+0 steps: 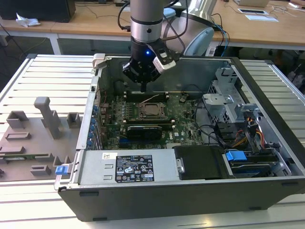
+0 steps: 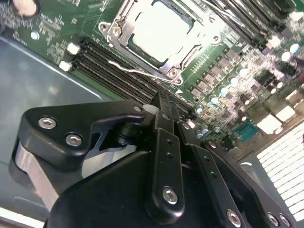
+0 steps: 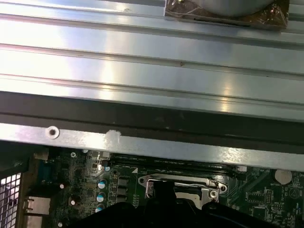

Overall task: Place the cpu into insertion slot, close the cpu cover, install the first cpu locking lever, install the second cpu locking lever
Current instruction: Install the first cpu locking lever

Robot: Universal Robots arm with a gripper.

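The cpu (image 1: 151,110) lies in the insertion slot (image 1: 141,116) at the middle of the green motherboard (image 1: 186,119); its silvery top (image 2: 159,28) shows in the second wrist view. The cpu cover (image 2: 115,34) lies flat around the chip as a metal frame. A thin wire locking lever (image 2: 130,70) runs along the socket's edge and looks raised off the board. My gripper (image 1: 144,88) hangs above the board just behind the socket, toward the case's back wall. Its black fingers (image 2: 164,109) are pressed together with nothing between them.
The open grey computer case (image 1: 228,64) surrounds the board. A power supply (image 1: 128,169) sits along the front, with a drive cage (image 1: 221,102) and cables (image 1: 250,131) on the exterior view's right. Black memory slots (image 2: 102,59) run beside the socket. A grey fixture tray (image 1: 33,138) lies at left.
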